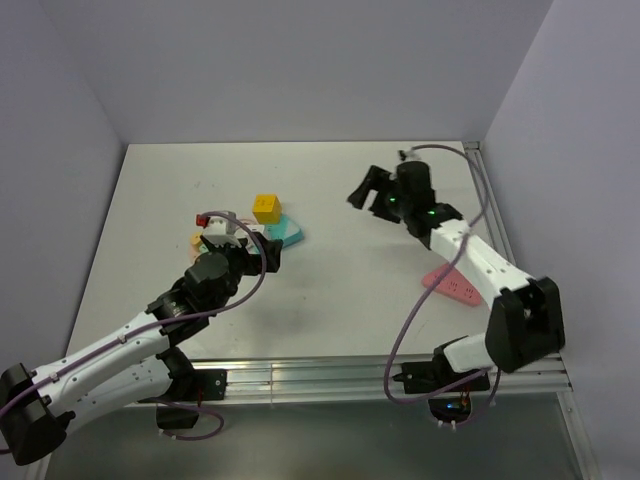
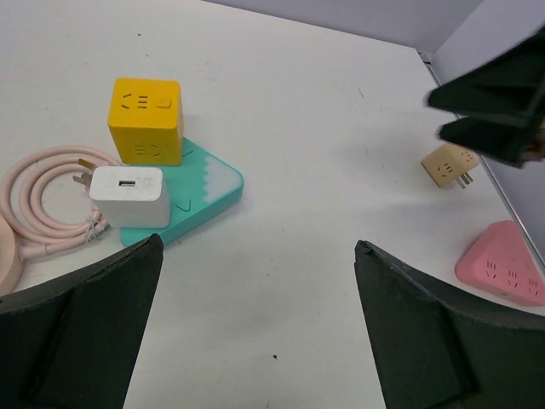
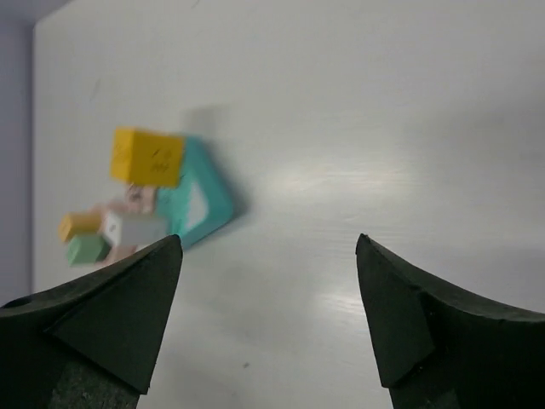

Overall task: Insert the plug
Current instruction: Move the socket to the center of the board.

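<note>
**Plainly, both pincers gape empty; the plug lies in the left-hand cluster**

Nearest the arm bases, a pink triangular socket block (image 1: pixel 452 285) lies flat on the white bench (image 1: pixel 330 290), beside the right arm. The left pincer (image 2: pixel 257 244) hovers well above the bench, its jaws spread wide with nothing between them.

Just beyond it sits a cluster. A white charger block (image 2: pixel 128 196) with a USB port stands at the near edge of a teal triangular socket base (image 2: pixel 204 183). A yellow cube (image 2: pixel 145 119) stands at that base's far corner, and a coiled pink cable (image 2: pixel 38 200) lies to the charger's left. The plug (image 3: pixel 87 249), a small mint-green block, lies at the outer edge of this cluster, just beside an orange-yellow piece (image 3: pixel 79 226) and the white charger. It is too blurred to show its prongs, and neither pincer touches it.

Farther back on the right, the right pincer (image 3: pixel 270 240) hangs wide and empty. A tan adapter (image 2: pixel 449 164), its prongs showing, lies on the bench near it.
</note>
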You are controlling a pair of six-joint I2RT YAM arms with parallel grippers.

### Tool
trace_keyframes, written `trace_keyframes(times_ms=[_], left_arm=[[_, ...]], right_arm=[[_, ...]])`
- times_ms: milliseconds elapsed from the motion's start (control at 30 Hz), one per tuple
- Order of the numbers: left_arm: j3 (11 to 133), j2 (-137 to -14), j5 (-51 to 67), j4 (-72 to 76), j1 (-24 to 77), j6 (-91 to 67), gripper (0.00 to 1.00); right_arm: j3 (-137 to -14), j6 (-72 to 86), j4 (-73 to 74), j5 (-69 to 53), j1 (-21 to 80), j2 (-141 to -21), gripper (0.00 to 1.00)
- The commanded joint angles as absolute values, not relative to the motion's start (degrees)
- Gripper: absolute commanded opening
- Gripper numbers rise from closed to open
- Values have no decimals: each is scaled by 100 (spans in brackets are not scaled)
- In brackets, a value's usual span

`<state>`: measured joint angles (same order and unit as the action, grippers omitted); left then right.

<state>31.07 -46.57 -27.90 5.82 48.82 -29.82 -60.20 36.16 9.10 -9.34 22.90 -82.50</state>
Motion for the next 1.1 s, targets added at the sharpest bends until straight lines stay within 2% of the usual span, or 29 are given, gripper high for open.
trace_keyframes(times_ms=[0,33,67,167,400,567,767,933,1067], left_arm=[[3129,-4675,-2795,756,4834,-3269,100],[3155,-4737,-2778,730,4834,-3278,100],[3190,-4772,-2786,686,4834,-3278,99],[3375,-4913,-2795,457,4816,-3340,100],[3507,-4983,-2531,457,4816,-3182,99],[3437,-5018,-2759,562,4816,-2927,100],[3121,-5168,-2769,1009,4816,-2839,100],[2664,-5098,-2681,1564,4816,-2655,100],[2409,-5036,-2663,1784,4825,-2619,100]], right_arm=[[-5643,3121,1545,-29,1532,-7395,91],[-5529,3059,1625,252,1442,-7252,98],[-5502,3041,1696,881,1372,-7138,100],[-5563,3111,2081,1876,1266,-7031,100],[-6037,2875,2320,2494,1011,-7839,100],[-6082,2777,2424,2804,616,-8191,100],[-5889,4031,2995,2672,-278,-8139,99],[-5774,4806,3857,3575,-510,-8156,98],[-5364,5317,4211,3430,-738,-8008,98]])
